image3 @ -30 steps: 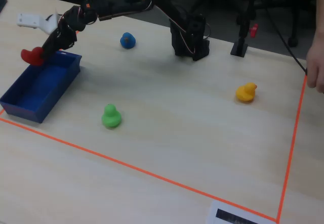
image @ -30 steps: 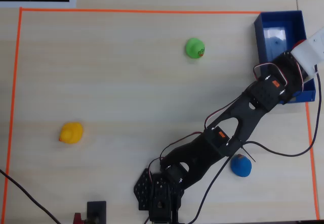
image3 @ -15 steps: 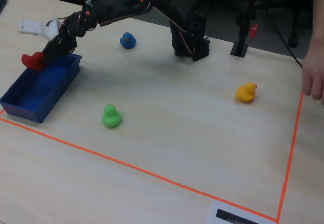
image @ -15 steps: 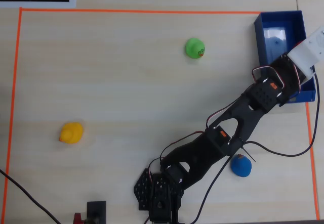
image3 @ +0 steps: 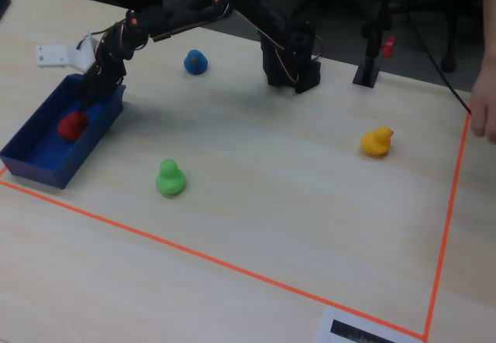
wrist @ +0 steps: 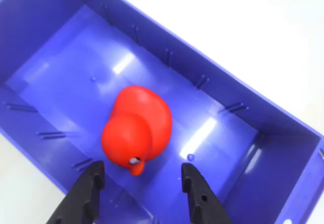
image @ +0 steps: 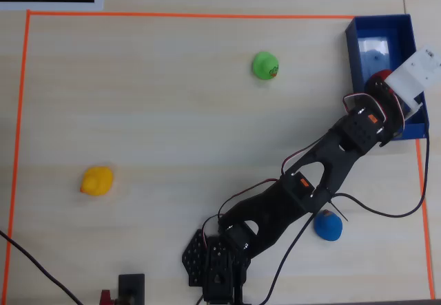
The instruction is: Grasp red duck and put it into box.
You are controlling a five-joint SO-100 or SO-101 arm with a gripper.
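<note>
While the gripper [wrist: 139, 181] is hanging over the bin with its two black fingers [wrist: 91, 188] spread apart and nothing between them, we're seeing the red duck [wrist: 135, 129] lying loose on the floor of the box [wrist: 76, 62]. It's a glossy, rounded blob with a tiny orange beak. The box is looking like smooth blue plastic with upright ribbed walls. Farther out on the pale wood-grain table [image3: 294, 196], a green duck [image3: 170, 178], a blue duck [image3: 195, 61] and a yellow duck [image3: 377, 141] are sitting well apart.
</note>
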